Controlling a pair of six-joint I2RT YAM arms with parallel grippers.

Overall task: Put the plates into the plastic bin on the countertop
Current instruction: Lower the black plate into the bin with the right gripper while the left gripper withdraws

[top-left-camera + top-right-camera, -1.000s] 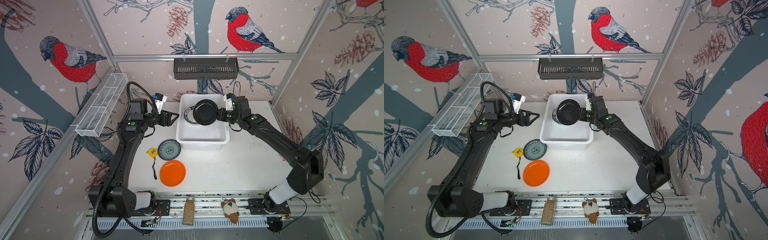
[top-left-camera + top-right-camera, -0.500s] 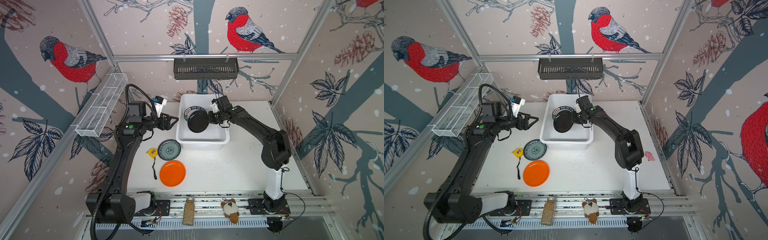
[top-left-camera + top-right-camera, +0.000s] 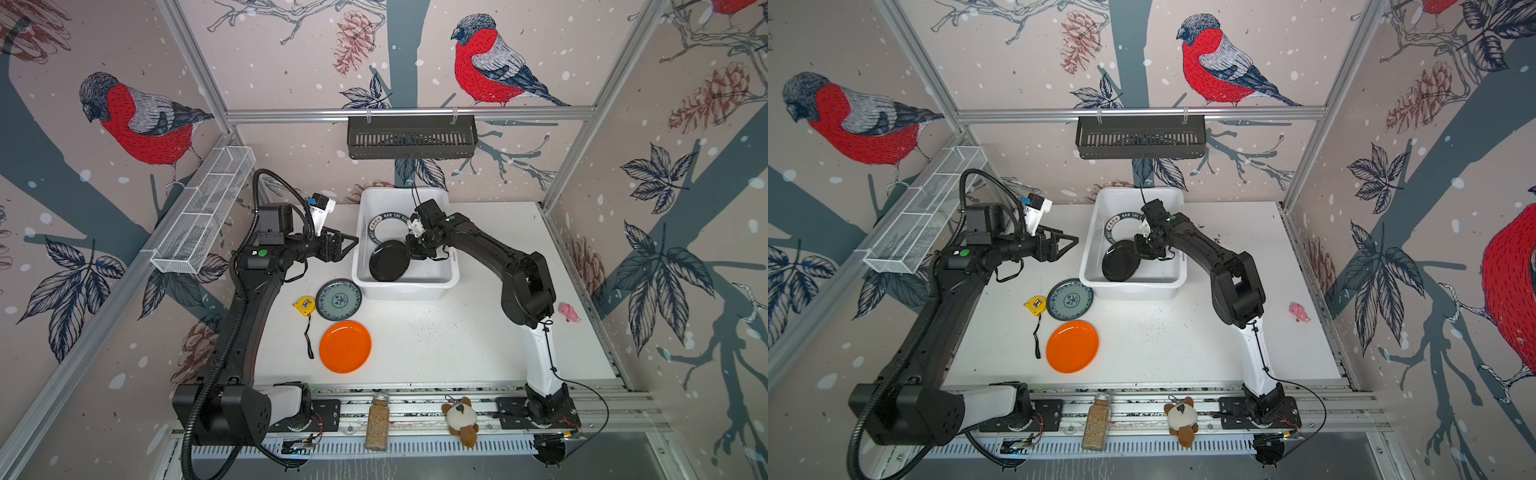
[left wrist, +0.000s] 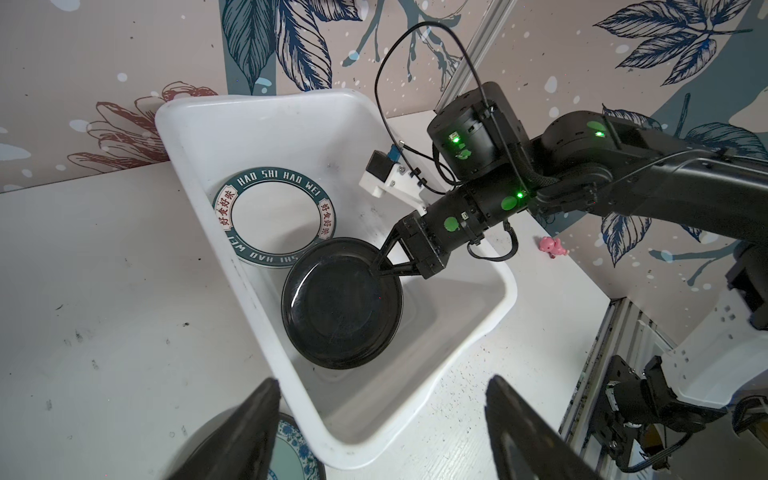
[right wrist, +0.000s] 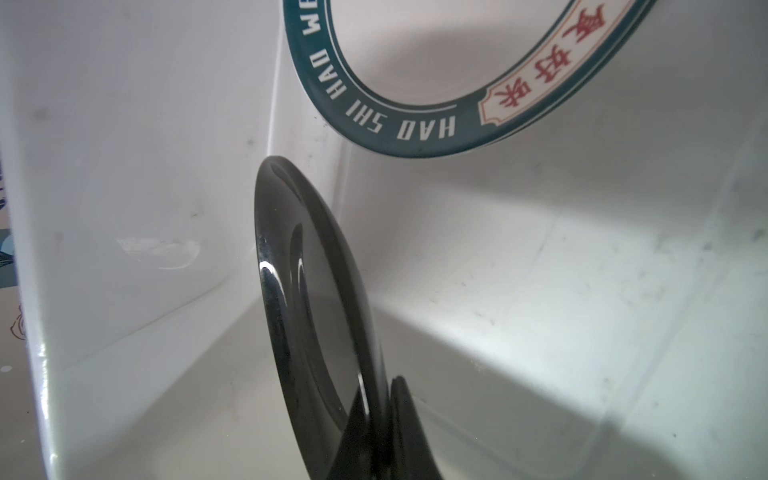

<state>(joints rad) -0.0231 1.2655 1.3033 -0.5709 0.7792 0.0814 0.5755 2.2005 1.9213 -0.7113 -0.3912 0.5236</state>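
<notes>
**Right gripper clamps the black plate inside the bin; left gripper stands wide and empty**

Nearest, on the front rail, stand a jar (image 3: 377, 422) of grains and a plush toy (image 3: 460, 419). Beyond them the orange plate (image 3: 345, 346) lies flat on the countertop (image 3: 457, 332), left of centre. Just behind it lies the teal floral plate (image 3: 338, 299), with its far edge just beside the near left corner of the plastic bin (image 3: 405, 291). A yellow tape measure (image 3: 304, 306) sits just to its left. A pink toy (image 3: 568, 311) rests well apart, near the right edge.

Inside the bin, the right gripper (image 4: 380, 268) reaches in from the right. Its jaws are closed tight on the right-hand rim of the black plate (image 4: 340, 307). The plate hangs tilted in the near left part of the bin. Whether its lower edge touches the bin floor cannot be told. Its far edge overlaps the near edge of the lettered plate (image 4: 274, 176), which lies in the far left part of the bin.

The left gripper (image 3: 351, 243) hovers over the countertop just left of the bin, pointing toward its left wall. Its jaws are spread wide, holding and touching nothing.

Farthest back, a black slotted basket (image 3: 411, 137) hangs from the rear rail. A wire mesh tray (image 3: 203, 216) hangs along the left wall.
</notes>
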